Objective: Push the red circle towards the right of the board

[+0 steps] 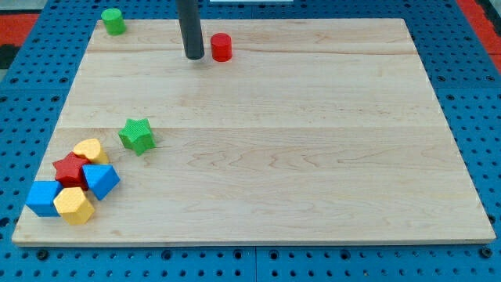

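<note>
The red circle [221,47] stands near the view's top edge of the wooden board [313,157], a little left of centre. My tip [194,57] rests on the board just to the left of the red circle, a small gap apart from it. The dark rod rises from the tip out of the view's top.
A green circle [113,21] sits at the top left corner. A green star [137,135] lies at mid left. At the bottom left is a cluster: a yellow block [89,150], a red star [70,168], a blue block [100,180], a blue cube [44,198] and a yellow block [74,206].
</note>
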